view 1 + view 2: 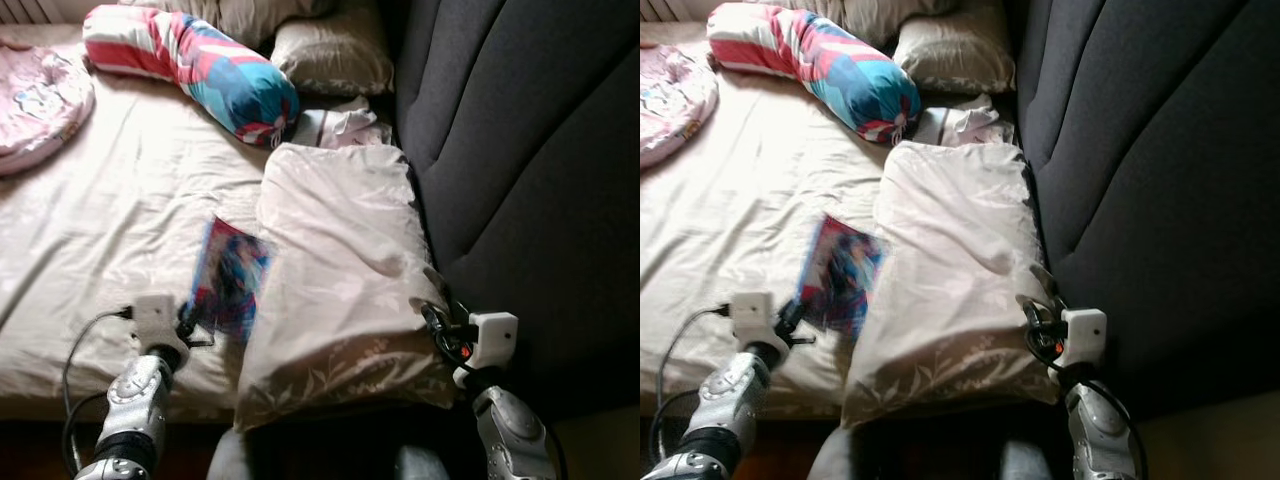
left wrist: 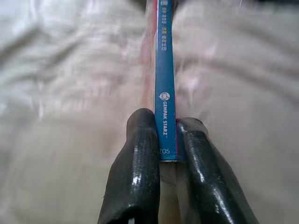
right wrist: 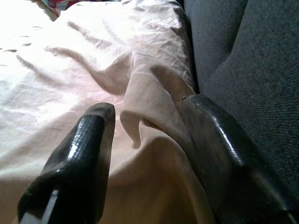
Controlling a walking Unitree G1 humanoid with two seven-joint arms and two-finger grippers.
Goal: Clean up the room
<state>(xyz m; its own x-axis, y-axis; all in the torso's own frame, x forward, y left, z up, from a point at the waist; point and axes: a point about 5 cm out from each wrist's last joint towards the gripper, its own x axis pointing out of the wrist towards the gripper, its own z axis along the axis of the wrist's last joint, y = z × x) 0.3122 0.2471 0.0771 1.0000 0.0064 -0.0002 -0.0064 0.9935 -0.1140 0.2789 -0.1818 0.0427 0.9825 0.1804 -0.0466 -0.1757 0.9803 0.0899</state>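
My left gripper is shut on a thin colourful book and holds it just above the bed sheet. In the left wrist view the book's blue spine stands on edge between the two black fingers. A large cream pillow lies beside the book, against the dark headboard. My right gripper is open at that pillow's near right corner, and a fold of the pillow cloth lies between its fingers.
A striped red, white and blue bolster lies at the back of the bed. Behind it sits a beige pillow. A pink cushion rests at the far left. Crumpled white cloth lies by the headboard.
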